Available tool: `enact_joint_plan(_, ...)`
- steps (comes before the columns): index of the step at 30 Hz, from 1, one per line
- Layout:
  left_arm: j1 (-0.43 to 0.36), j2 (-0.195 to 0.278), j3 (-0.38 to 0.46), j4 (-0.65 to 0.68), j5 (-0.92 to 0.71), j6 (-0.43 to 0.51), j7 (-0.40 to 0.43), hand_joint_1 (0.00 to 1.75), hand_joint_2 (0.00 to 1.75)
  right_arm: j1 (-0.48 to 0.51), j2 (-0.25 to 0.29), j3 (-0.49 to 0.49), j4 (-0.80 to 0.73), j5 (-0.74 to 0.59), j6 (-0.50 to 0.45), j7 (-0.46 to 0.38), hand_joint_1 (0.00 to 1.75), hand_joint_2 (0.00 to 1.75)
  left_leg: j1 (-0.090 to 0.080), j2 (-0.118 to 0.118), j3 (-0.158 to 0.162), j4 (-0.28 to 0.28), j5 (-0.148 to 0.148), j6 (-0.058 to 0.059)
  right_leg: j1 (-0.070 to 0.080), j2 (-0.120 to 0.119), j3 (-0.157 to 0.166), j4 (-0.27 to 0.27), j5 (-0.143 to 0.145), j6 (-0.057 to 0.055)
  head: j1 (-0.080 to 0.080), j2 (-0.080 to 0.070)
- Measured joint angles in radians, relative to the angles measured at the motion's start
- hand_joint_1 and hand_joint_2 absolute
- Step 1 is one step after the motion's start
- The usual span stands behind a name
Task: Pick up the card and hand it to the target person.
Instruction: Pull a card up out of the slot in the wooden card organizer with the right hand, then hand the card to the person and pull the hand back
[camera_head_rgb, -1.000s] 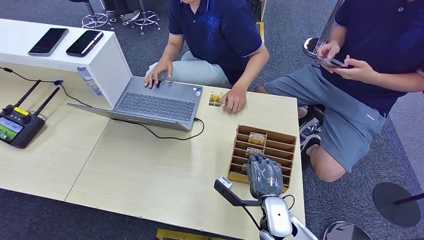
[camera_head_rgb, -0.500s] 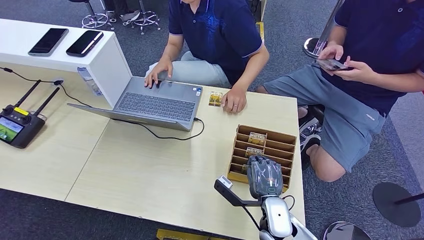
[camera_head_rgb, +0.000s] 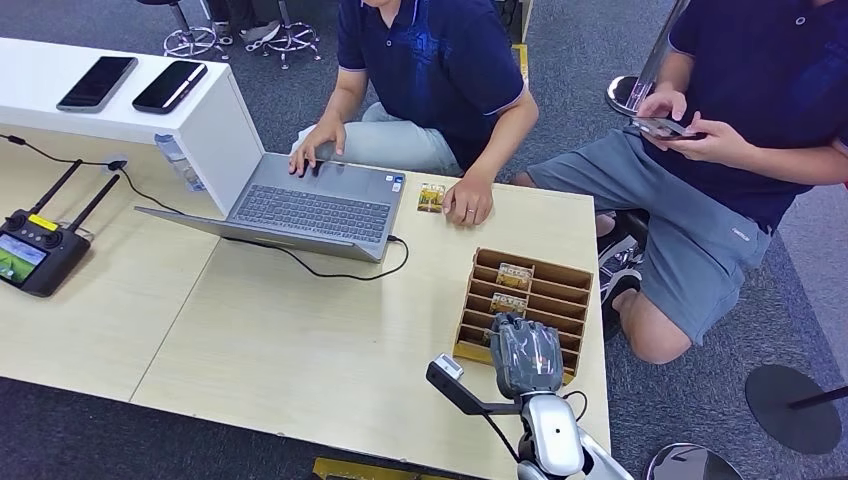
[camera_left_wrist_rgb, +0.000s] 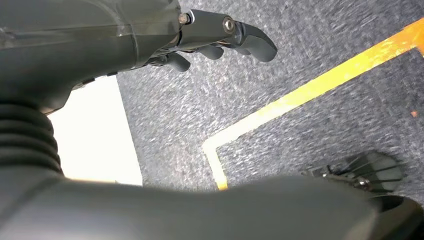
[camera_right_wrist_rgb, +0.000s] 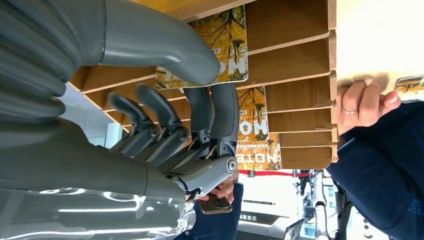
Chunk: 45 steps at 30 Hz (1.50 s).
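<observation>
Wooden rack, right robot hand pinching card, left robot hand empty, fingers apart.

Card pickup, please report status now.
Right hand over wooden rack, thumb and fingers closing around nearest card, not lifted. Left hand empty, hanging over floor. Nothing blocking.

Nearest card: you see the right hand covering the rack's front slots from above; thumb overlaps the card, contact unclear.
Card print: cut short by slot walls.
Person with laptop: cropped at the top edge.
Left hand: fingers partly out of sight.
</observation>
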Motion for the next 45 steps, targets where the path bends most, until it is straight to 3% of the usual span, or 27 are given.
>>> enact_joint_plan(13,0.007,-0.002,0.005,0.004,0.012,-0.012,0.020,0.00,1.75,-0.011,-0.009,-0.035,-0.044,-0.019,-0.045,0.017,1.75,1.75,0.000,0.000,0.000,0.000,0.000,0.000,0.000,0.000,0.000,0.000,0.000,0.000,0.000,0.000)
enact_joint_plan(20,0.010,0.000,0.005,0.005,0.019,-0.018,0.015,0.00,1.75,-0.030,-0.095,-0.129,-0.311,-0.068,-0.071,0.053,1.75,1.75,-0.001,0.001,-0.003,0.003,-0.001,0.000,-0.001,0.000,-0.004,0.003,0.000,0.000,0.000,0.000)
enact_joint_plan(26,0.016,0.003,0.006,0.005,0.026,-0.017,0.007,0.00,1.75,-0.059,-0.161,-0.204,-0.558,-0.220,-0.112,0.046,1.75,1.75,-0.002,0.002,-0.004,0.004,-0.002,0.001,-0.002,0.002,-0.005,0.005,-0.001,0.000,0.000,0.000)
enact_joint_plan(30,0.020,0.004,0.006,0.004,0.031,-0.017,0.004,0.00,1.75,-0.077,-0.177,-0.221,-0.642,-0.346,-0.145,0.028,1.75,1.75,-0.002,0.001,-0.004,0.004,-0.002,0.000,-0.002,0.001,-0.005,0.005,-0.001,0.000,0.000,0.000)
enact_joint_plan(36,0.023,0.006,0.003,0.004,0.035,-0.021,0.002,0.00,1.75,-0.084,-0.164,-0.195,-0.607,-0.540,-0.172,-0.038,1.75,1.75,-0.001,0.001,-0.002,0.002,-0.001,0.000,-0.001,0.001,-0.003,0.003,-0.001,0.000,0.000,0.000)
enact_joint_plan(45,0.017,0.012,-0.009,-0.001,0.033,-0.025,0.003,0.00,1.75,-0.083,-0.064,-0.102,-0.390,-0.709,-0.172,-0.167,1.75,1.75,-0.001,0.003,0.001,-0.001,0.000,0.000,0.000,0.003,0.000,-0.001,0.001,0.000,0.000,0.000)
